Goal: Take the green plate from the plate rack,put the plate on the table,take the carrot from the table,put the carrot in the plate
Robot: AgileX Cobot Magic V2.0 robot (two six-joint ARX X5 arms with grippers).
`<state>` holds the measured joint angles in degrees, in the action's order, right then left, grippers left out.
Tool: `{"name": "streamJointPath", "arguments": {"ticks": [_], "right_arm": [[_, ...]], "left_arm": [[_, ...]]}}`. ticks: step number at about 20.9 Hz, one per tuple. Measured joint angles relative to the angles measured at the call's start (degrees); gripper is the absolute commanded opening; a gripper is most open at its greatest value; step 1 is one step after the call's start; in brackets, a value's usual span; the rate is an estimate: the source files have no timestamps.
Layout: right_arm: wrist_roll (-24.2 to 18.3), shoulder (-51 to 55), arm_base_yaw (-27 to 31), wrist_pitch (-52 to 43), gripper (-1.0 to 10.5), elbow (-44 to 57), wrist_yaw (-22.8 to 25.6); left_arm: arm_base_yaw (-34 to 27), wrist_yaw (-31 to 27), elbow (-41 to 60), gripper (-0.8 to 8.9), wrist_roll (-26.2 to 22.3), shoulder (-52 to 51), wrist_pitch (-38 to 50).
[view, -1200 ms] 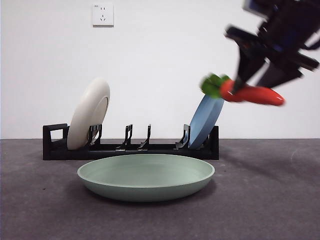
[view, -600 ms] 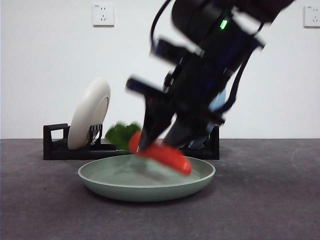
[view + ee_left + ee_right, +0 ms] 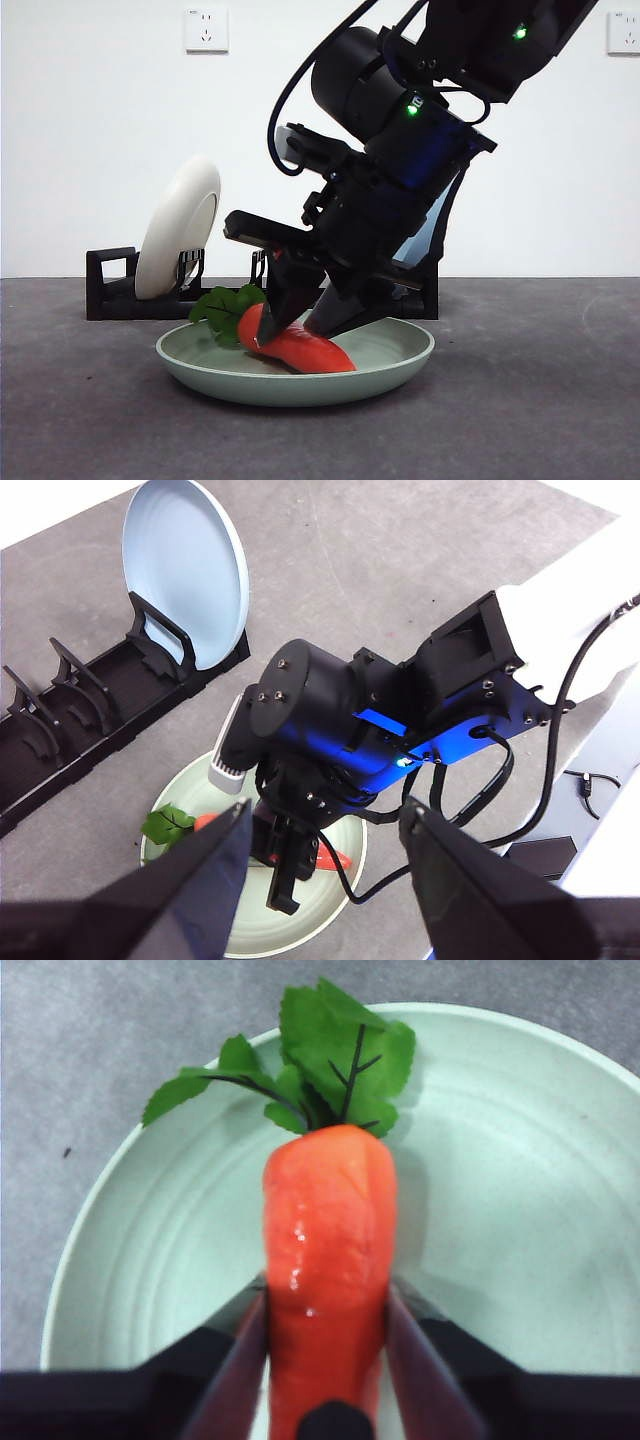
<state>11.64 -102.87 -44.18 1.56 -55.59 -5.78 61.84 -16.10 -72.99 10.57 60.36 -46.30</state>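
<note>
The green plate (image 3: 400,366) lies flat on the table (image 3: 540,420) in front of the plate rack (image 3: 110,292). My right gripper (image 3: 295,330) reaches down into it, shut on the orange-red carrot (image 3: 302,351). The carrot is tilted, its tip low inside the plate and its green leaves toward the cream plate's side. In the right wrist view both jaws press the carrot (image 3: 327,1230) over the plate (image 3: 500,1210). My left gripper (image 3: 325,815) hangs open high above, looking down on the right arm, the plate (image 3: 320,925) and the carrot's leaves (image 3: 168,823).
A cream plate (image 3: 180,225) stands in the rack near its handle end. A blue plate (image 3: 190,570) stands at the other end of the rack (image 3: 80,720), mostly hidden behind the arm in the front view. Cables and a white base lie beside the right arm.
My right gripper has swung in from the upper right and come down with the carrot, which now sits low inside the green plate.
</note>
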Motion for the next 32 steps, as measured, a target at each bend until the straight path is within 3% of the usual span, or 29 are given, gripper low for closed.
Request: {"name": "streamJointPath", "arguments": {"ticks": [2,6,16,21,24,27,28,32], "right_arm": [[0.0,1.6,0.0,1.2,5.4,0.0,0.0],[0.0,12.1,0.0,4.5,5.4,0.0,1.0],[-1.1,43.0,0.0,47.4,5.3,0.0,0.1],[-1.1,50.4,0.0,54.4,5.2,0.0,-4.5],[-1.1,53.9,0.0,55.6,3.4,0.0,-6.2],[-1.1,56.2,0.0,55.7,0.7,0.0,-6.2],[-1.1,56.8,0.0,55.7,0.0,0.0,-6.2],[-1.1,57.7,0.0,55.7,-0.1,0.0,-6.2]], "left_arm": [[0.0,0.0,0.0,2.52,0.0,0.0,0.0],[0.0,0.0,0.0,2.52,0.0,0.0,-0.9],[0.0,2.2,0.0,2.51,0.0,0.0,-7.1],[0.0,7.9,0.0,2.47,0.0,0.0,-9.3],[0.0,9.1,0.0,2.32,0.0,0.0,-11.1],[0.0,9.2,0.0,0.03,0.0,0.0,-13.1],[0.0,9.2,0.0,-0.1,0.0,0.0,-13.6],[0.0,9.2,0.0,-0.08,0.0,0.0,-14.1]]}}
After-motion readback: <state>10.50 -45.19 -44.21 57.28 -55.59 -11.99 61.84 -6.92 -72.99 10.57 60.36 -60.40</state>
